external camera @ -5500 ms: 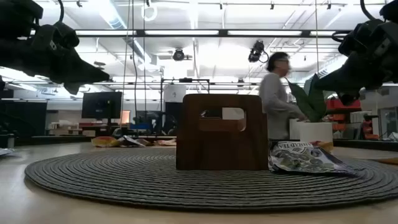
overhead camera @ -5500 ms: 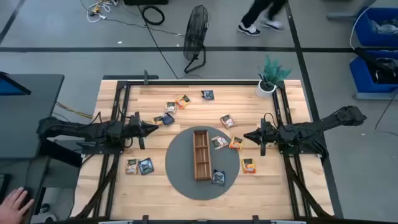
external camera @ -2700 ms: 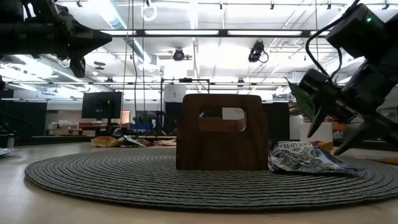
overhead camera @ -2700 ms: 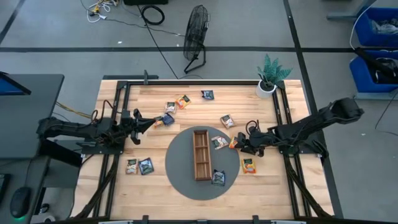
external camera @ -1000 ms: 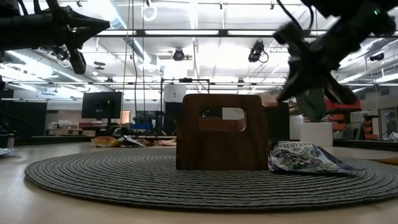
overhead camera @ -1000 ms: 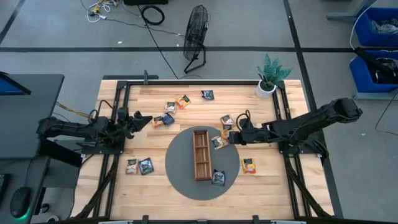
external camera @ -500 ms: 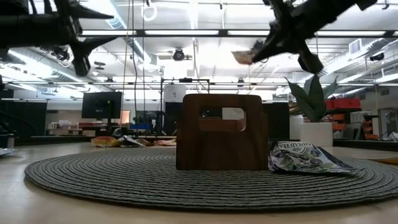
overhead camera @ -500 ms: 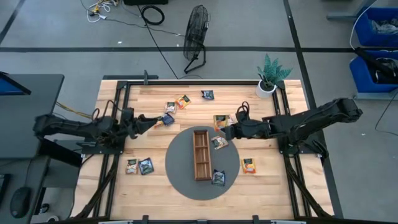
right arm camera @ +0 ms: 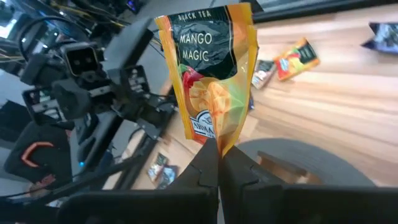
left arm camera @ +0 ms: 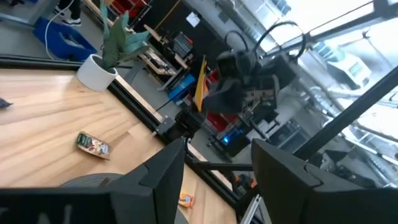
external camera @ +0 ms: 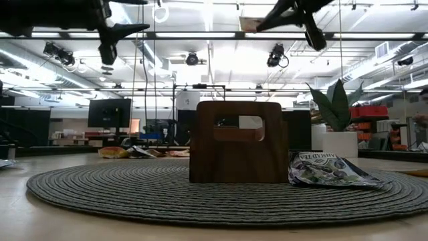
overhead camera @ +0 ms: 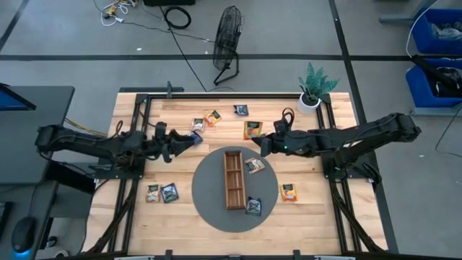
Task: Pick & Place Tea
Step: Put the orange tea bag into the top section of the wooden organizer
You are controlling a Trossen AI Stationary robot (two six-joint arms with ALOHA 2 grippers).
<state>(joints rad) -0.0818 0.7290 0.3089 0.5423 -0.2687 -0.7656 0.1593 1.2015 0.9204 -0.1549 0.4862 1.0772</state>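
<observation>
The right tool (overhead camera: 258, 144) is raised above the tabletop (overhead camera: 325, 209) and clamped on the lower edge of an orange tea sachet (right arm camera: 210, 76), which stands upright above its fingers (right arm camera: 205, 180); from overhead that sachet (overhead camera: 253, 130) sits at the tool's tip, up past the far end of the wooden tray (overhead camera: 233, 179). The tray lies on a round grey mat (overhead camera: 209, 206) below and slightly to the left of this tool, with a pale sachet (overhead camera: 255, 165) on the mat just beneath it. The left tool (overhead camera: 189, 141) hovers well apart from the right one, facing it, its two fingers (left arm camera: 165, 171) spread open and carrying nothing. A dark sachet (overhead camera: 196, 125) and an orange one (overhead camera: 212, 117) lie on the wood just beyond the left tool's tip.
</observation>
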